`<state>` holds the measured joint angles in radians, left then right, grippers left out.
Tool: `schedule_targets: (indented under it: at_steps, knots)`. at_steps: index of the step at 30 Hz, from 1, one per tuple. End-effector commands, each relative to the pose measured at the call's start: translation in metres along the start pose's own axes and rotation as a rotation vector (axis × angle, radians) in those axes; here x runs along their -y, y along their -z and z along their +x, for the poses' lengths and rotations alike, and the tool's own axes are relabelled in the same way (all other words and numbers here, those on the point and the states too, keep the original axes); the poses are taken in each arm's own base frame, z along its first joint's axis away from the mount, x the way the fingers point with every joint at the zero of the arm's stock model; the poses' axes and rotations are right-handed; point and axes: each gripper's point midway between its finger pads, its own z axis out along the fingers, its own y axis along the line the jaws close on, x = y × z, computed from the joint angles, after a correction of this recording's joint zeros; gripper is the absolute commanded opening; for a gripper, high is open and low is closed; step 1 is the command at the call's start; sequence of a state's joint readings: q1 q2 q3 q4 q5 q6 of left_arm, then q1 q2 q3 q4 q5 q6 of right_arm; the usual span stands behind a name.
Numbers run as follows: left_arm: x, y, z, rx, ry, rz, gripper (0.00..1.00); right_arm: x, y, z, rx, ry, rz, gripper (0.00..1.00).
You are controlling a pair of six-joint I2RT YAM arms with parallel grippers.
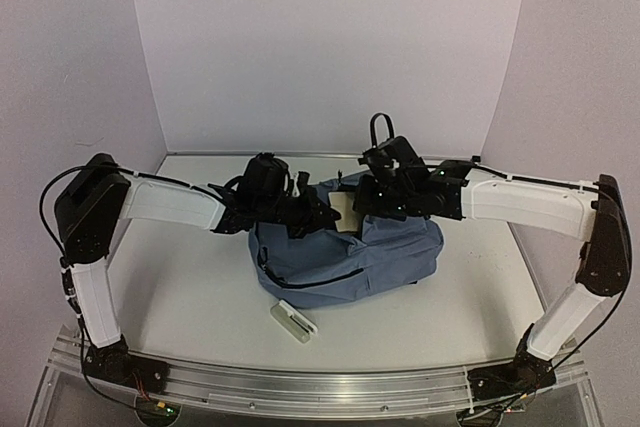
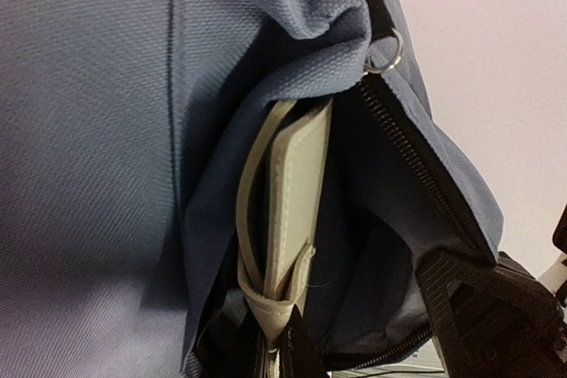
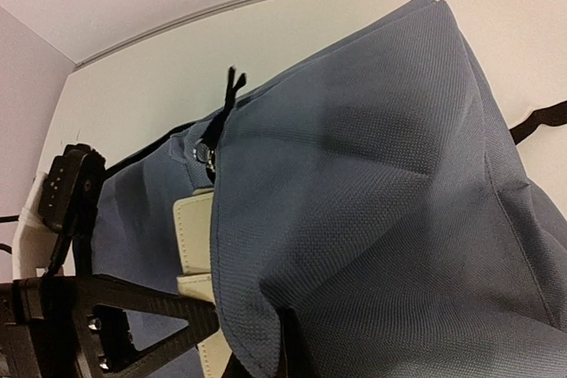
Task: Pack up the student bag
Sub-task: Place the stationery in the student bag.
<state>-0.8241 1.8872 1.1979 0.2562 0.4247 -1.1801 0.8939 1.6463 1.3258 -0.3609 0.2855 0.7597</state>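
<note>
The slate-blue student bag lies in the middle of the table with its top opening held apart. My left gripper is shut on the lower end of a cream stitched notebook with a strap loop, which stands edge-on inside the bag's opening against the dark lining. My right gripper is shut on the fabric edge of the bag beside the zipper and holds it up. The notebook also shows in the right wrist view, partly hidden behind the raised flap.
A small white flat object lies on the table in front of the bag. A black zipper pull and metal ring sit at the top of the opening. White walls close in at the back and sides.
</note>
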Motion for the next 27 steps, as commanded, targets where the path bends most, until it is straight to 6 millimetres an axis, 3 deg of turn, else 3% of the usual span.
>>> schedule_targets:
  at_steps: [1, 7, 14, 17, 20, 27]
  knots:
    - [0.036, -0.016, -0.015, 0.090, -0.050, 0.069, 0.00, -0.039, 0.032, -0.032, 0.083, -0.071, -0.181, 0.00]
    - [0.023, -0.036, -0.011, 0.096, -0.066, 0.014, 0.02, -0.039, 0.032, -0.031, 0.084, -0.075, -0.181, 0.00]
    - [0.013, -0.011, -0.017, 0.152, -0.141, -0.130, 0.37, -0.038, 0.035, -0.034, 0.093, -0.077, -0.182, 0.00]
    - [0.011, 0.000, -0.018, 0.168, -0.166, -0.166, 0.46, -0.037, 0.035, -0.033, 0.093, -0.076, -0.181, 0.00]
    - [0.011, 0.002, -0.017, 0.162, -0.172, -0.172, 0.44, -0.037, 0.033, -0.032, 0.089, -0.074, -0.180, 0.00]
    - [0.002, -0.015, -0.011, 0.110, -0.165, -0.178, 0.39, -0.039, 0.034, -0.033, 0.091, -0.074, -0.185, 0.00]
